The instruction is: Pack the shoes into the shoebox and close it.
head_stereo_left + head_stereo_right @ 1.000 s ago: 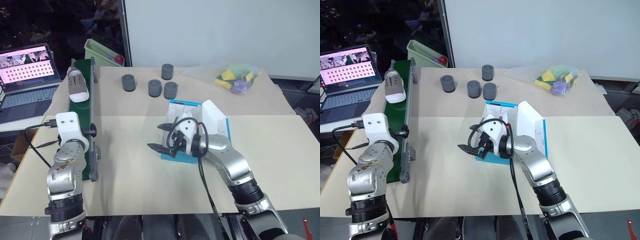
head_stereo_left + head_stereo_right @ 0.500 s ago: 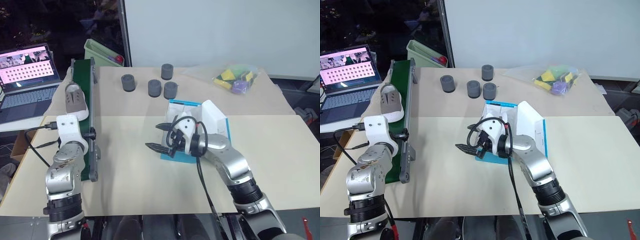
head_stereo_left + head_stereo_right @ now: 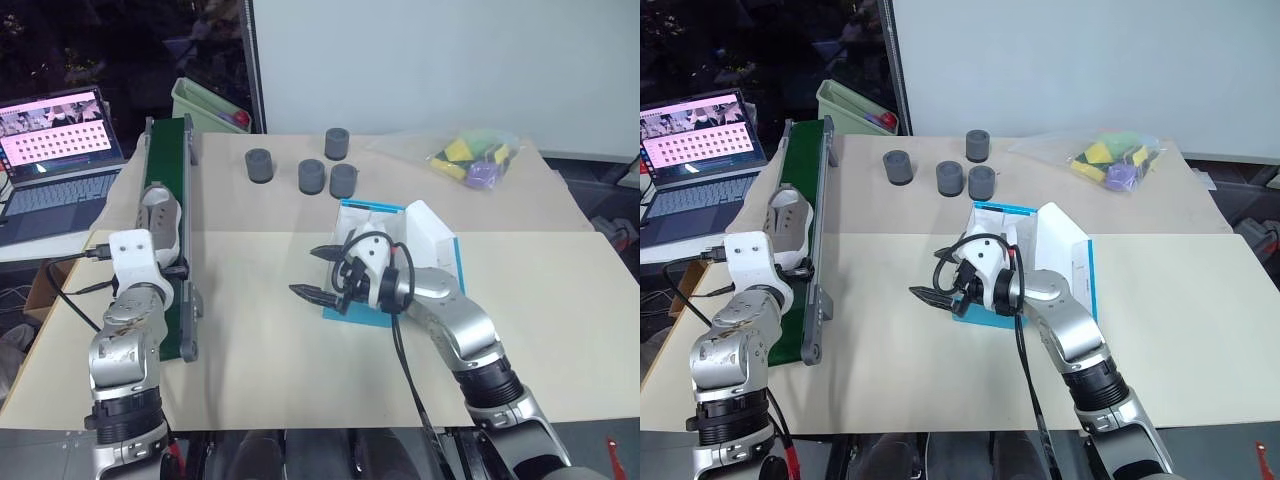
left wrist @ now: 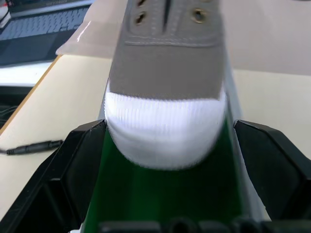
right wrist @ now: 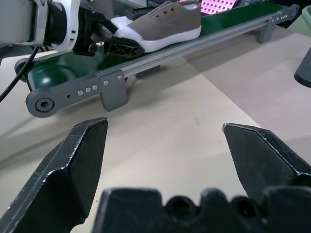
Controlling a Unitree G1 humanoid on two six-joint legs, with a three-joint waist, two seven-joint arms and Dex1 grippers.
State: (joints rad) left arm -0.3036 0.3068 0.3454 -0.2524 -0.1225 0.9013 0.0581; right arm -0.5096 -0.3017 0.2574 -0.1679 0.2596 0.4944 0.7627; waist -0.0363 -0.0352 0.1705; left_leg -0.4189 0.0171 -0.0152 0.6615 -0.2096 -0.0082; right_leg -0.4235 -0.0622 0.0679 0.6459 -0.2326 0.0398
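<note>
The left gripper (image 4: 165, 160) was held spread wide at the near end of the green conveyor (image 3: 165, 300), with the white toe of a shoe (image 4: 167, 92) just between its fingers and nothing yet grasped. The shoe was judged light and soft in the upper but firm at the rubber sole, so its sides were best pinched low. Farther off, the right gripper (image 3: 320, 272) was held open and empty beside the open shoebox (image 3: 395, 260).

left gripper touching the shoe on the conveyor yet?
Cannot tell. In the left wrist view the shoe has its white toe between the open left gripper fingers, but neither contact nor gap is plain.
</note>
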